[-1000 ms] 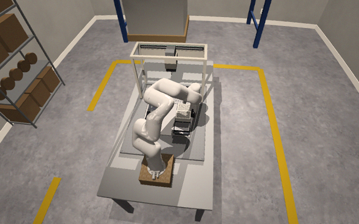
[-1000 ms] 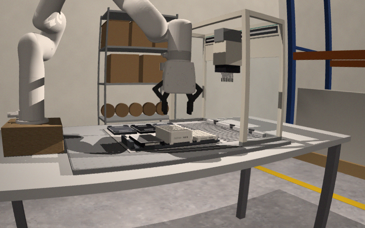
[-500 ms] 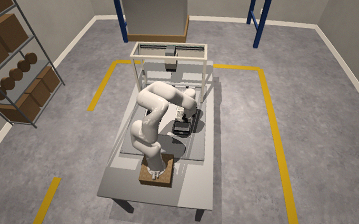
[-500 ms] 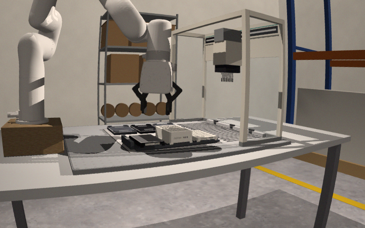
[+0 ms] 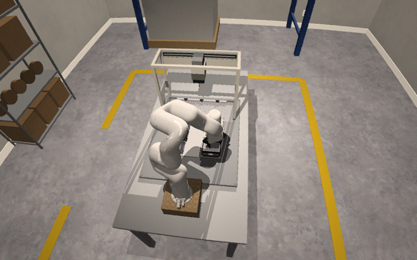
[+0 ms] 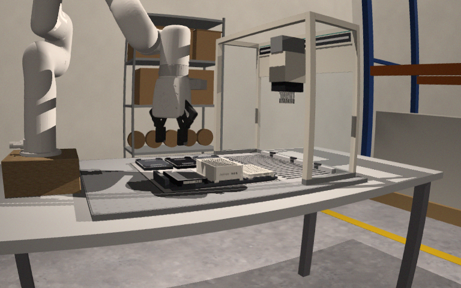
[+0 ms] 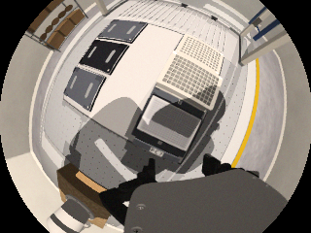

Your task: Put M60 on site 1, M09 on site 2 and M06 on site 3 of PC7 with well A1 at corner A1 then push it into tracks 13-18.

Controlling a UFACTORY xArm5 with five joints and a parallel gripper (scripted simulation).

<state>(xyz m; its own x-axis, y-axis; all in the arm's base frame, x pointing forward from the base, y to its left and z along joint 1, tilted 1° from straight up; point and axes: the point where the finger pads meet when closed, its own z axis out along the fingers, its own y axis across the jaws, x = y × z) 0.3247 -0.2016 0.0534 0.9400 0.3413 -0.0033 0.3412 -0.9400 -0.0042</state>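
Carrier PC7 (image 7: 156, 151) (image 5: 210, 154) lies on the apron in front of the rails (image 6: 289, 166) (image 7: 160, 15). M60 (image 7: 170, 123) (image 6: 183, 176) lies on site 1 beside the handle. The tall deep-well block M09 (image 7: 190, 82) (image 6: 221, 171) stands on site 2, and M06 (image 7: 206, 50) (image 6: 260, 170) lies on site 3. All three look level; the A1 marks are too small to read. My gripper (image 6: 171, 141) (image 7: 180, 165) is open and empty, pointing down well above the handle end of the carrier.
Nests S1 (image 7: 85, 88), S2 (image 7: 103, 57) and S3 (image 7: 122, 31) stand empty in a row left of the apron. The instrument's frame post (image 6: 308, 101) rises by the rails. The pipetting head (image 6: 287, 69) hangs above them. No lit lamp can be made out.
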